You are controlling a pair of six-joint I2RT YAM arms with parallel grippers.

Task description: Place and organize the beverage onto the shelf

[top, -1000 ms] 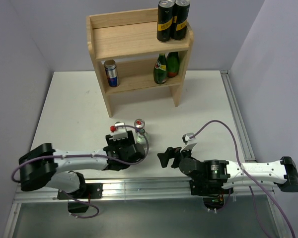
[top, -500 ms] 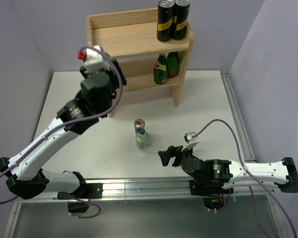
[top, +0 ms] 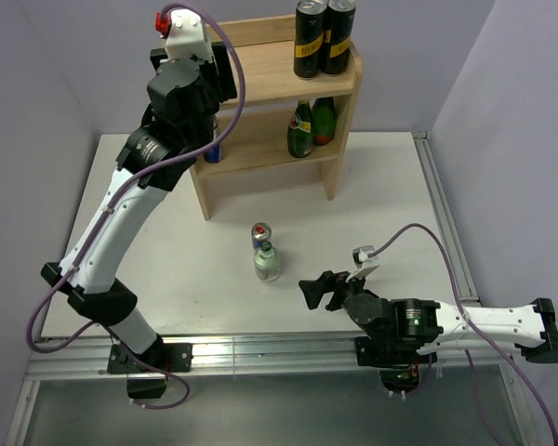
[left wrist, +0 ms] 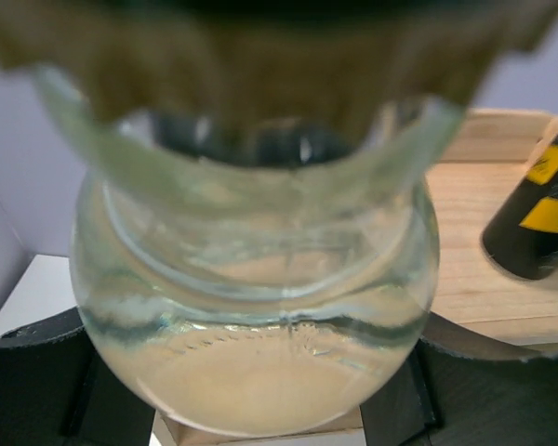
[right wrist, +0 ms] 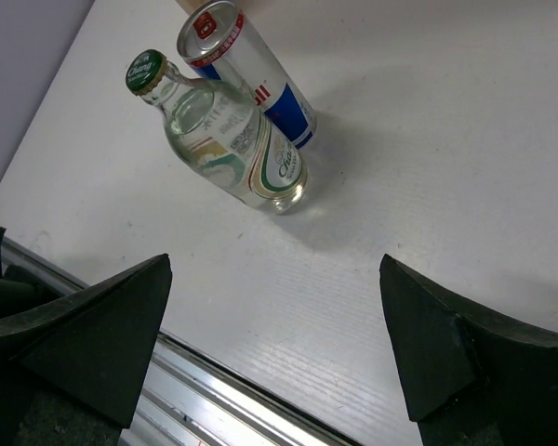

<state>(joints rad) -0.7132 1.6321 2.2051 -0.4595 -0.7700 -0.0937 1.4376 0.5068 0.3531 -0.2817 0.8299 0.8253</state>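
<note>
My left gripper [top: 221,72] is raised at the left end of the shelf's [top: 265,79] top board. It is shut on a clear bottle [left wrist: 260,307], which fills the left wrist view and is hidden in the top view. A second clear bottle with a green cap [top: 267,263] stands on the table beside a blue-silver can [top: 260,233]. Both show in the right wrist view, the bottle [right wrist: 228,144] and the can [right wrist: 251,84]. My right gripper [top: 318,291] is open and empty, low over the table to their right. Two dark-green bottles [top: 312,125] stand on the lower tier.
Two black cans with yellow labels [top: 322,37] stand at the top board's right end; one shows in the left wrist view [left wrist: 539,204]. Another blue-silver can [top: 212,150] on the lower tier's left is partly hidden by my left arm. A metal rail [top: 260,351] runs along the near edge.
My left arm has swung up from the table to the shelf's top left with the clear bottle. The right gripper has barely moved.
</note>
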